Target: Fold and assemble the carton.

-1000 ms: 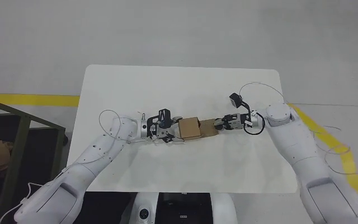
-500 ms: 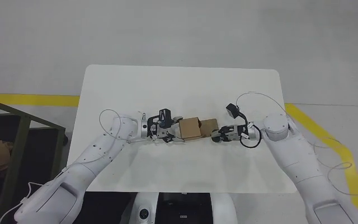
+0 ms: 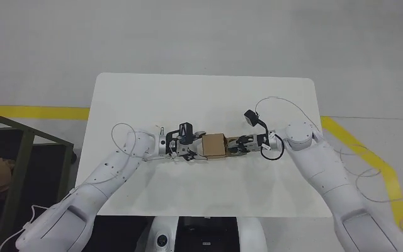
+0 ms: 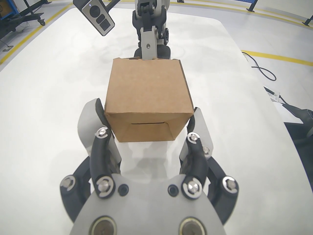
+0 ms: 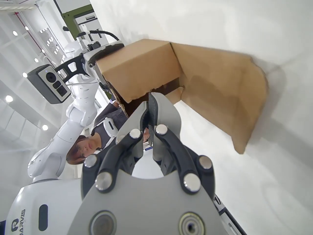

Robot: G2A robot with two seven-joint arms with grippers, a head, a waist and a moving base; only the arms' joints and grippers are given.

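Top view shows the white table [image 3: 126, 94] carrying the brown carton [image 3: 214, 144], which the left claw holds just above it near the middle with an arm coming in at each end. The left claw [image 3: 196, 151] is at the carton's left end and the right claw [image 3: 238, 146] at its right end. From above, both are small and dark, but their fingers can be made out. In the left wrist view the carton [image 4: 146, 86] is upright and squared, and the left claw [image 4: 146, 113] is clamped on it, one padded finger [image 4: 99, 113] pressed to each side wall at the near end. That near end face carries a thin dark slit [image 4: 146, 123], and the pads hide the corners they touch. Beyond the carton's far top edge rises the right claw [image 4: 148, 50], its tips cut off from sight by the cardboard. In the right wrist view the carton [image 5: 139, 69] has its right end open, with one broad flap [image 5: 220, 94] spread outward from that end. The flap's far edge is clear of the table [image 5: 244, 13]. The right claw [image 5: 149, 103] has its two fingers pressed together with no gap, the tips right at the ragged edge of the opening. Whether they nip any cardboard there cannot be made out. The carton's inside behind that edge is dark and shows nothing. From above, the flap is mostly covered by the right claw, so only a strip of brown shows beside the carton.
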